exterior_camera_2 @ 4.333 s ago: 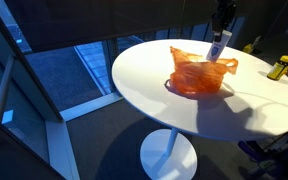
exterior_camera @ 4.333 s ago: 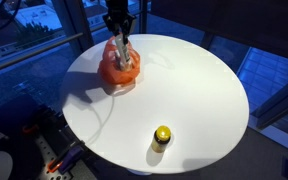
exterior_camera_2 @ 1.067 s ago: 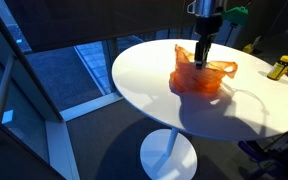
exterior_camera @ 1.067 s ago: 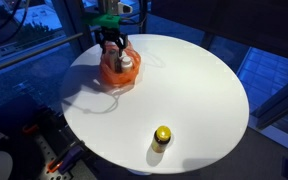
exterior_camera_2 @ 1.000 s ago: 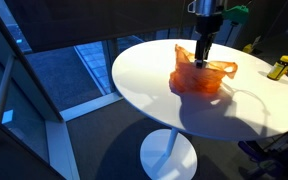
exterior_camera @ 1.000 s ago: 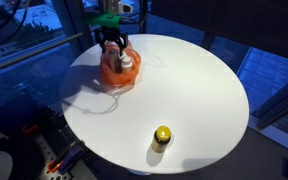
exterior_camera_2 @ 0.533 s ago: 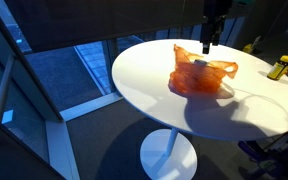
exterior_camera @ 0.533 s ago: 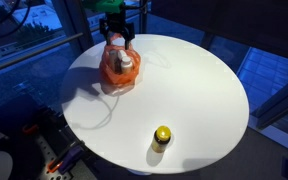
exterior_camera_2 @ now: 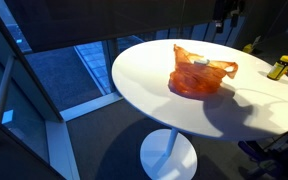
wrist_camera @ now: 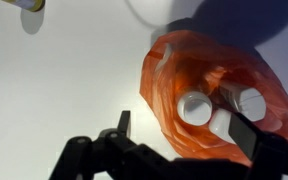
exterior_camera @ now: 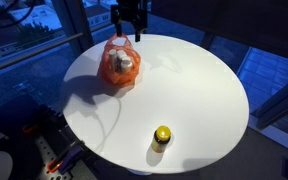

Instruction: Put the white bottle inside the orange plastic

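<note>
The orange plastic bag [exterior_camera: 118, 66] sits crumpled on the round white table [exterior_camera: 184, 90], near its far edge; it also shows in an exterior view as the orange bag [exterior_camera_2: 200, 73]. The white bottle [wrist_camera: 196, 108] lies inside the bag's open mouth, its round cap facing up, with more white plastic [wrist_camera: 248, 102] beside it. In an exterior view the bottle [exterior_camera: 125, 62] peeks out of the bag. My gripper [exterior_camera: 127, 27] hangs open and empty well above the bag, apart from it. From the wrist, the gripper [wrist_camera: 181, 122] frames the bag, and its dark fingers [wrist_camera: 123, 124] hold nothing.
A small bottle with a yellow cap [exterior_camera: 162, 135] stands near the table's front edge; the same yellow bottle [exterior_camera_2: 280, 67] is at the right rim. Glass walls and a floor opening surround the table [exterior_camera_2: 154, 90]. A white pedestal stands below the table [exterior_camera: 54, 155].
My gripper has opened fully and risen away from the bag, leaving the white bottle inside it. The bag and the yellow-capped bottle have not moved.
</note>
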Controlling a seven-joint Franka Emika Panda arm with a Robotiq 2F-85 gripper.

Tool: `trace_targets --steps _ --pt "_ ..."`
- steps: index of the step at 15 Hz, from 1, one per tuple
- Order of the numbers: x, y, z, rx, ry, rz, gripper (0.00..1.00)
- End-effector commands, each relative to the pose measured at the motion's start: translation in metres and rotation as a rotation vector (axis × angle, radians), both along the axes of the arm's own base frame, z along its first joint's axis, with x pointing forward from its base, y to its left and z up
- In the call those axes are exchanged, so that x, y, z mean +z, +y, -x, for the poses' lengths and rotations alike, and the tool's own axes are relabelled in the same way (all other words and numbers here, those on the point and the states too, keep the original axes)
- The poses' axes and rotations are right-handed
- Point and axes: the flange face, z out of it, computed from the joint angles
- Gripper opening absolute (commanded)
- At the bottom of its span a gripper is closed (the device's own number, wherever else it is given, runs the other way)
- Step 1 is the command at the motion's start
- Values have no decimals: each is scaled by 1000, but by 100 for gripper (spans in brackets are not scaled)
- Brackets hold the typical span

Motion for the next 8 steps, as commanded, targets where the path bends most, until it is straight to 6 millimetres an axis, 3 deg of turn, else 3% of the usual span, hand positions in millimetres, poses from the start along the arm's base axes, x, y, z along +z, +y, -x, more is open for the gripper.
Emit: trace_targets --steps 1,8 --pt "36 -25 6 -79 -9 -14 100" --pt "103 -53 36 -124 -6 -81 100"
